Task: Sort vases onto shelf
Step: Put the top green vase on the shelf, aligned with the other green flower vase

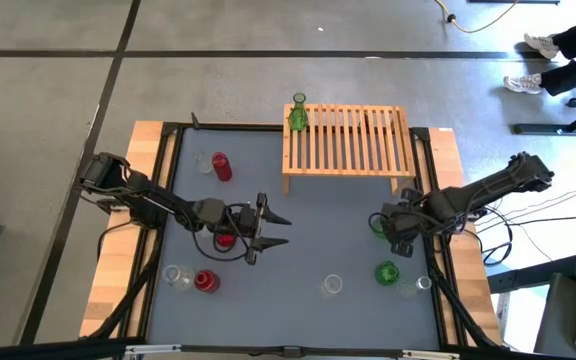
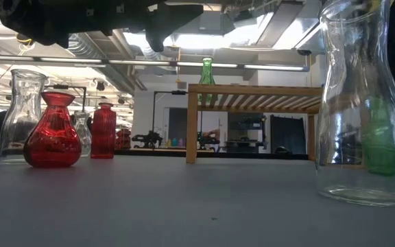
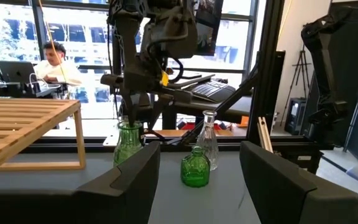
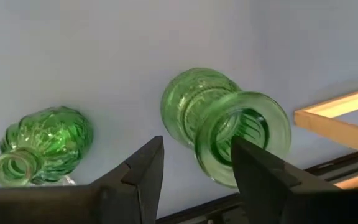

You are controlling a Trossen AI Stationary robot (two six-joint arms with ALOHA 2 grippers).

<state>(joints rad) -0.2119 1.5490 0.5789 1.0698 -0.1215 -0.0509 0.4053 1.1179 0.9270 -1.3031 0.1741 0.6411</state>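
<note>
The shelf (image 1: 348,140) stands at the table's far side with a tall green vase (image 1: 297,113) on its left end. My right gripper (image 4: 197,142) is open and points down over a green vase (image 1: 377,223) standing on the table. That vase's flared rim (image 4: 244,134) shows partly in the gap and partly behind one finger. A squat green vase (image 4: 42,146) stands nearby. My left gripper (image 1: 271,229) is open above the table's middle, held level and pointing right. A red vase (image 1: 225,239) sits under its arm. My right gripper comes down from above at the green vase's rim (image 4: 216,124). One finger (image 4: 257,171) covers part of the mouth and the other (image 4: 138,174) stands off to the side. Whether either touches the glass, I cannot tell.
A red vase (image 1: 222,166) and a clear one (image 1: 204,163) stand far left. A clear vase (image 1: 178,275) and a red one (image 1: 206,282) stand near left. Clear vases (image 1: 331,285) (image 1: 413,287) stand along the near edge. A person (image 3: 55,59) sits beyond the table.
</note>
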